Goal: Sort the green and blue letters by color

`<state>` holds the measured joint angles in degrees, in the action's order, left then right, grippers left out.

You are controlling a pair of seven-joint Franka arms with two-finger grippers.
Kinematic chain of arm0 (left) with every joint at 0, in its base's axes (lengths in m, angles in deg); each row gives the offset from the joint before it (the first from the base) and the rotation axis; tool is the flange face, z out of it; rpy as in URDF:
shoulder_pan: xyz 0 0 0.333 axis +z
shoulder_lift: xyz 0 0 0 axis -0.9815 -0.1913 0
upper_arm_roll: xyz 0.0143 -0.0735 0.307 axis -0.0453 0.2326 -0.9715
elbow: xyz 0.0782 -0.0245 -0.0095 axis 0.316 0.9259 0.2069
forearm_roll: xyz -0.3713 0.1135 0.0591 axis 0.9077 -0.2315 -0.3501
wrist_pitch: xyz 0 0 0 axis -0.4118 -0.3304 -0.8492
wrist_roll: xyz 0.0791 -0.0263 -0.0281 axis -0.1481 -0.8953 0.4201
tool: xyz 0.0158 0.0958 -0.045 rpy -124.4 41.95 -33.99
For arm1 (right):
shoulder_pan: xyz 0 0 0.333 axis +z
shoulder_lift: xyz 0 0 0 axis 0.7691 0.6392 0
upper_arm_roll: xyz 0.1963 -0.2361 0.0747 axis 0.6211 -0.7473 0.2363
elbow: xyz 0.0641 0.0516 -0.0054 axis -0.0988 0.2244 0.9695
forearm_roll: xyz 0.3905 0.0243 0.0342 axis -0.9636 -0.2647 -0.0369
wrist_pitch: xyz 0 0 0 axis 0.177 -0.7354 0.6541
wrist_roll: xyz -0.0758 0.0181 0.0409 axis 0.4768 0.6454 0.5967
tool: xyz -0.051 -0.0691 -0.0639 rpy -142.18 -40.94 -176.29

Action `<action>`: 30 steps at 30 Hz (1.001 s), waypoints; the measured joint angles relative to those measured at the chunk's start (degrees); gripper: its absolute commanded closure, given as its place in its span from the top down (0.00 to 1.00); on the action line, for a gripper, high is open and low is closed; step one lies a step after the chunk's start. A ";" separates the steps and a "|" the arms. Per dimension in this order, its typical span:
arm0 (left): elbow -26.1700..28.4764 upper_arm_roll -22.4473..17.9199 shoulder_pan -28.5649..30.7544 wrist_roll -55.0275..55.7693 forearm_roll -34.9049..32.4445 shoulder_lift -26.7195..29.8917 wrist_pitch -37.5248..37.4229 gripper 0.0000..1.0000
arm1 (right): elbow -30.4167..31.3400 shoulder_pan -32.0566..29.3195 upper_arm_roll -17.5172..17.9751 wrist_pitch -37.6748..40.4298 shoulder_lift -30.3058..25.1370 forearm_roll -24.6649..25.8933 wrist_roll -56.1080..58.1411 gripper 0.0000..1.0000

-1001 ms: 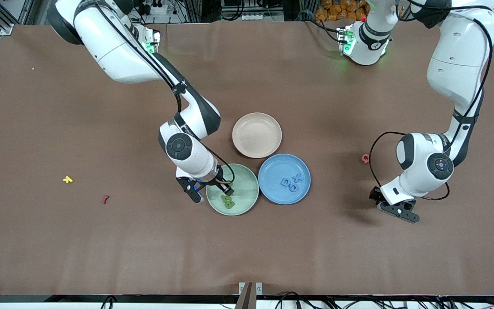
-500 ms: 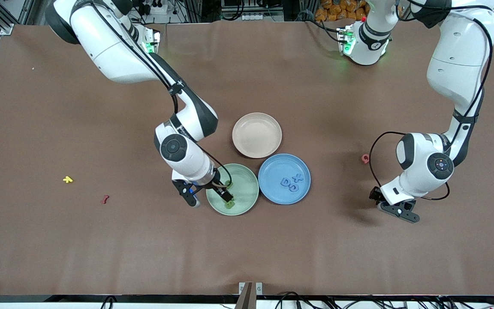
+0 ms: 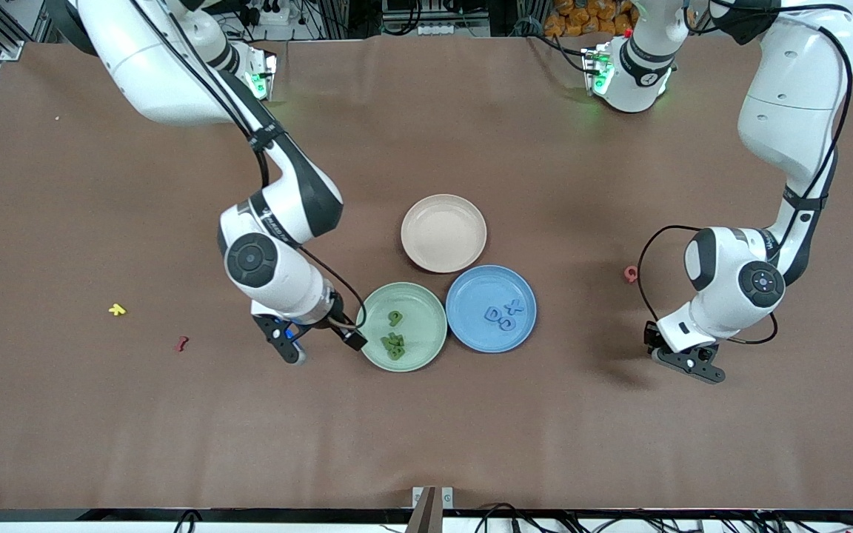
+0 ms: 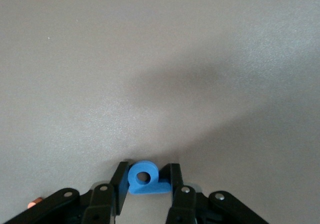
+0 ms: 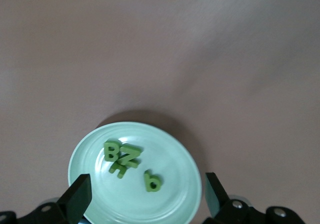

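Green sorted; the empty right gripper (image 3: 323, 342) gapes beside the green plate (image 3: 426, 305), while the left gripper (image 4: 145, 184), clamping a chunky blue letter (image 4: 144, 179), must carry it to the round blue plate (image 3: 471, 292).

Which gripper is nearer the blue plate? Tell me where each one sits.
Right. The right gripper is open beside the green plate, which adjoins the blue plate. The left gripper, holding a blue letter, is farther off.

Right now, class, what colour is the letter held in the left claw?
Blue letter, best seen in the left wrist view.
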<state>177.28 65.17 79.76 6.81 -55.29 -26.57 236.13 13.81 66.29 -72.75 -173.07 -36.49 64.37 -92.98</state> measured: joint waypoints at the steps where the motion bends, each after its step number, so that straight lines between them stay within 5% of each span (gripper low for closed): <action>1: 0.00 0.00 0.00 0.00 0.00 0.00 0.00 0.18 | -0.01 -0.31 0.00 0.75 -0.44 -0.01 0.54 1.00; 17: -0.07 0.40 -1.98 2.55 0.08 2.53 -3.72 0.17 | -1.47 -3.89 -0.02 9.77 -4.56 -0.01 10.25 1.00; 30: -0.07 0.60 -8.14 15.88 0.12 6.76 -8.45 0.17 | -1.39 -9.05 -0.17 17.55 -9.10 -0.01 23.84 1.00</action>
<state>177.22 65.77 71.62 22.69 -55.17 -19.81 227.68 12.42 57.24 -72.92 -155.52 -45.59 64.35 -69.14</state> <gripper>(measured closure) 0.621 0.000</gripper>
